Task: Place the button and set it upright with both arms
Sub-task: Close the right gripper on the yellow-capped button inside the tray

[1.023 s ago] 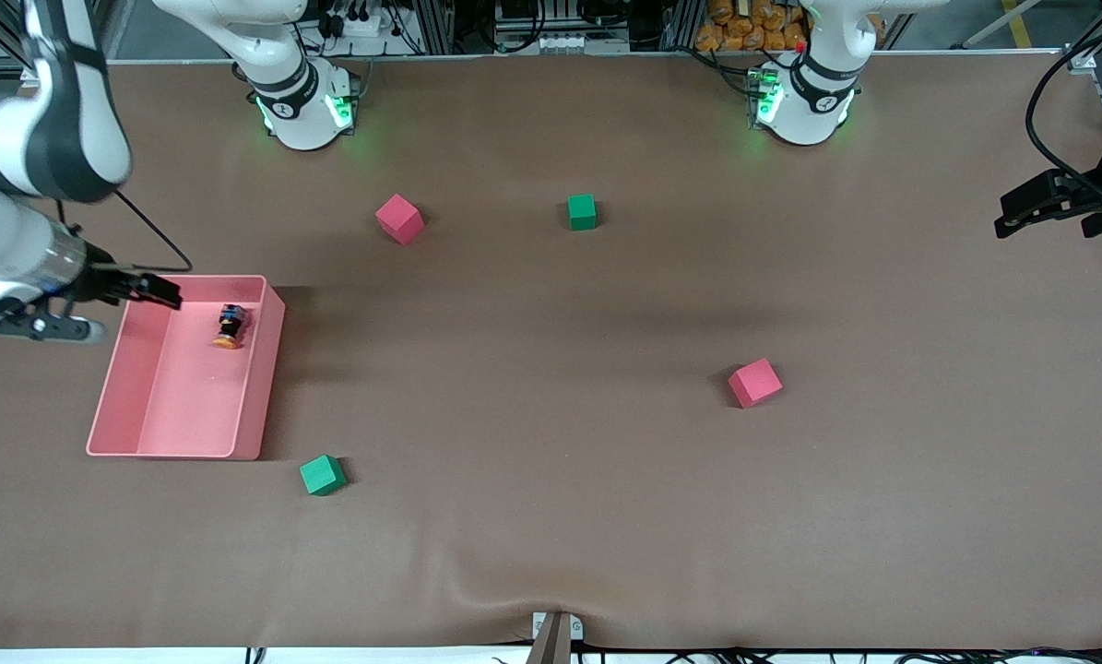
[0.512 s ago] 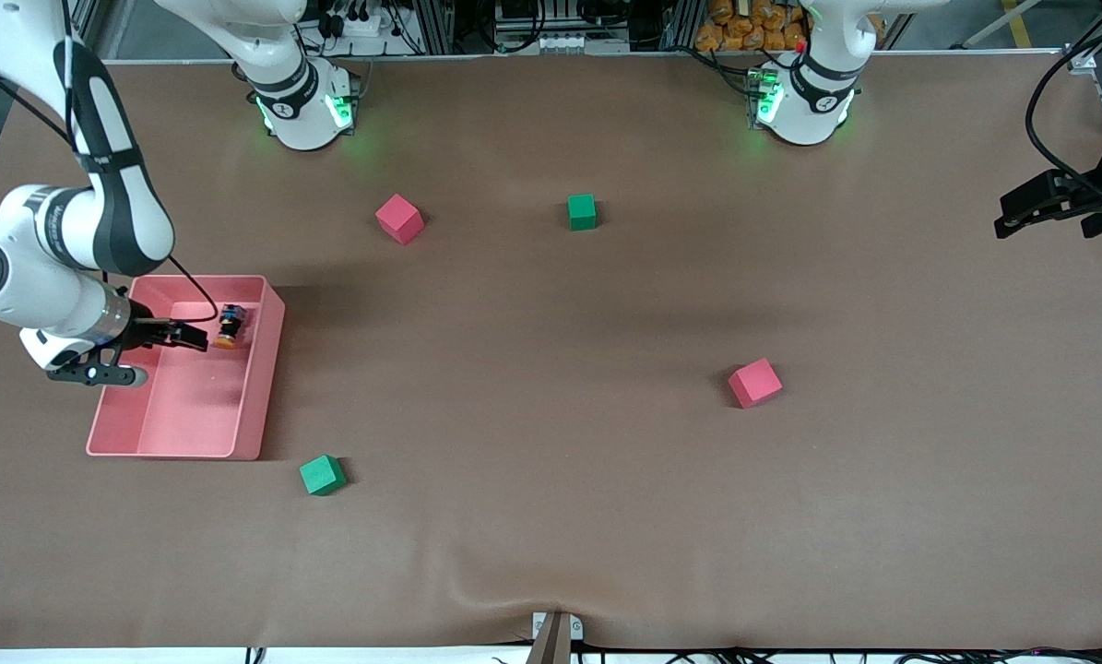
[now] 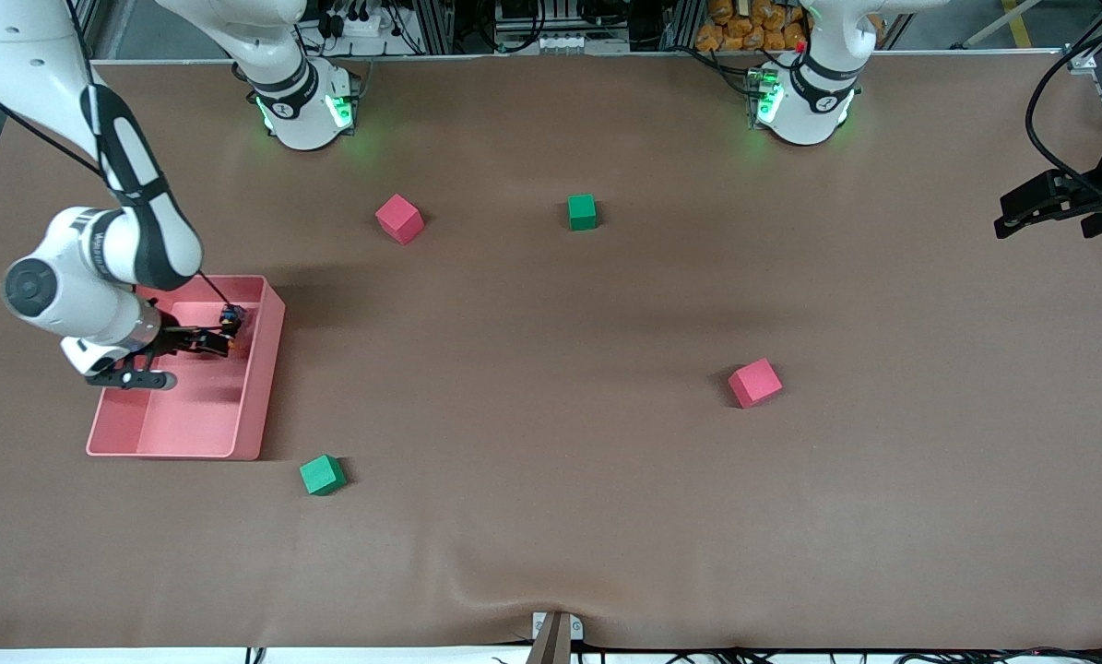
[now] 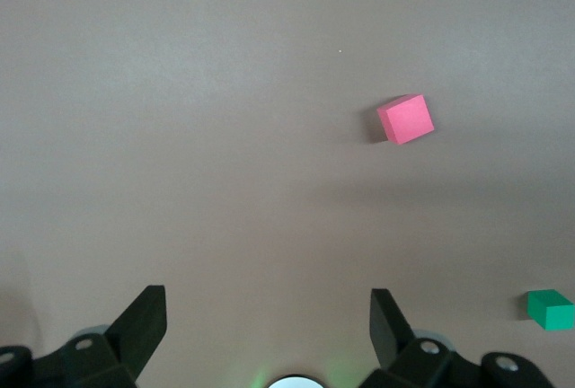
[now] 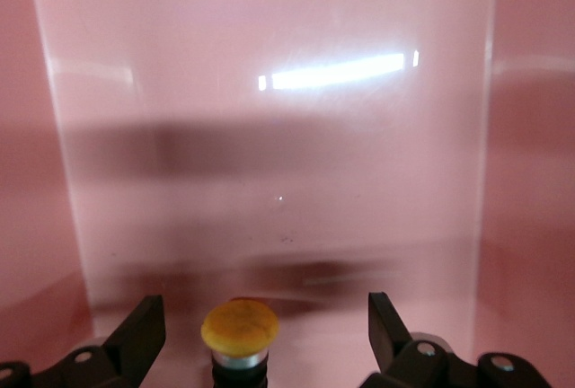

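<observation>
Button sat inside the pink tray, on its side near the wall closest to the table's middle, at the right arm's end of the table. From the front camera, the right gripper was down in the tray, right at the button. The left gripper hung over the left arm's end of the table, waiting.

Left wrist view: left gripper's fingers were spread wide over bare table, a pink cube and a green cube farther off.

Right wrist view: the orange cap sat between the spread fingers, not yet pinched, closer to one finger than the other. I'd have centred the body first, then squeezed low below the cap so it wouldn't roll away, keeping clear of the tray wall.
</observation>
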`<state>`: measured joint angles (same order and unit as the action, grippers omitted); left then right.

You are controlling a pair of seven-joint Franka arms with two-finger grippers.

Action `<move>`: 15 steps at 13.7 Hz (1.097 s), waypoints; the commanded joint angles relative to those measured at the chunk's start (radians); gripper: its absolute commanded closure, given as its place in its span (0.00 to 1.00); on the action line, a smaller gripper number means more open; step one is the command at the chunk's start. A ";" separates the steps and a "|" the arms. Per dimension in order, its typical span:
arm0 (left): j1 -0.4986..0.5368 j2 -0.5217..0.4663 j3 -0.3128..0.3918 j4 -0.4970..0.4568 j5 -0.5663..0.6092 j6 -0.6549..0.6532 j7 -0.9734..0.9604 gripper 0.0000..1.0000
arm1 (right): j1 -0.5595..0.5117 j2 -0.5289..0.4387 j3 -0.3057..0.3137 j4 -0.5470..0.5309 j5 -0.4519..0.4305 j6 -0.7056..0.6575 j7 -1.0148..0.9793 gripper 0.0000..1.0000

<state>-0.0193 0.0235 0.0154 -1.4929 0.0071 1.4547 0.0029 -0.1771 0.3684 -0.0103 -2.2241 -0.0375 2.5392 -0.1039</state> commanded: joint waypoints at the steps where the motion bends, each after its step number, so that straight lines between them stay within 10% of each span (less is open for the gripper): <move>1: 0.007 0.006 -0.002 0.017 -0.010 -0.010 0.020 0.00 | -0.010 -0.023 0.009 -0.086 -0.008 0.076 0.003 0.00; 15: 0.007 0.006 -0.002 0.017 -0.010 -0.010 0.020 0.00 | -0.012 -0.016 0.009 -0.085 -0.008 0.067 0.003 0.00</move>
<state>-0.0193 0.0235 0.0155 -1.4929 0.0071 1.4547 0.0029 -0.1770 0.3700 -0.0102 -2.2904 -0.0375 2.6034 -0.1038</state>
